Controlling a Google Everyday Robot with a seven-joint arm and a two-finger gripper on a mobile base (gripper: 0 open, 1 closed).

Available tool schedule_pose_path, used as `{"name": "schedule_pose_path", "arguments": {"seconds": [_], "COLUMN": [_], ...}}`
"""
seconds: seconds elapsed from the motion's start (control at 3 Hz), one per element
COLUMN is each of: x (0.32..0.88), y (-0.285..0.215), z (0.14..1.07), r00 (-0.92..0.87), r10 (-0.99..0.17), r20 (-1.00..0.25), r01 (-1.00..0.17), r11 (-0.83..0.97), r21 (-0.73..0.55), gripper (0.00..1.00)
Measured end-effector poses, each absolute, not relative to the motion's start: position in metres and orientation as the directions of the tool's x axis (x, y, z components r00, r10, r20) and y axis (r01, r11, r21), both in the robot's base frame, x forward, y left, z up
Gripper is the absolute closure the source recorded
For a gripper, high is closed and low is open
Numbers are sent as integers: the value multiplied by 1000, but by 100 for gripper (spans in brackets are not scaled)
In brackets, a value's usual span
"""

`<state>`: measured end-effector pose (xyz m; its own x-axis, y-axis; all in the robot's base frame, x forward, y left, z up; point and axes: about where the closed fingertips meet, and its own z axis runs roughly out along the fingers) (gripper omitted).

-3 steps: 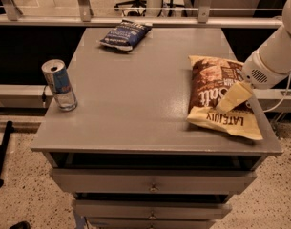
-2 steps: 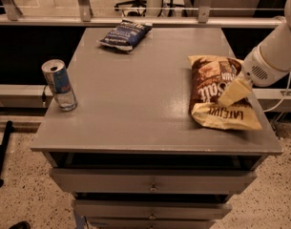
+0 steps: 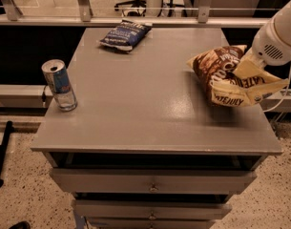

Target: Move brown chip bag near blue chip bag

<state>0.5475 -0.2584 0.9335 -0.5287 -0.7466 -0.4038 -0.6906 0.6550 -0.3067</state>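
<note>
Well, claw (image 3: pixel 246 73) at right pinches crumpled, tilted brown chip bag (image 3: pixel 215 67)

On the tabletop (image 3: pixel 145 109) the blue chip bag (image 3: pixel 124 34) lies at the far edge, left of centre. The drink can (image 3: pixel 59 84) stands upright near the left edge. At the right side, the pincer (image 3: pixel 247 70) grips the brown chip bag (image 3: pixel 216 70), well apart from both.

Tool (image 3: pixel 245 73) right, can (image 3: pixel 59 85) left, tabletop (image 3: pixel 150 109) between
</note>
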Motion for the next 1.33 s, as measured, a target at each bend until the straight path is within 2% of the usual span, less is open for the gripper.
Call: {"name": "schedule_pose_path", "arguments": {"seconds": [0.67,1.33], "x": [567,677], "y": [-253,-244], "z": [940,967], "r00": [-534,-510], "r10": [-721,-639], "r20": [-442,-577], "r01": [-657,-494], "r11": [682,766], "r21": [-320,-411], "gripper": [100,100]}}
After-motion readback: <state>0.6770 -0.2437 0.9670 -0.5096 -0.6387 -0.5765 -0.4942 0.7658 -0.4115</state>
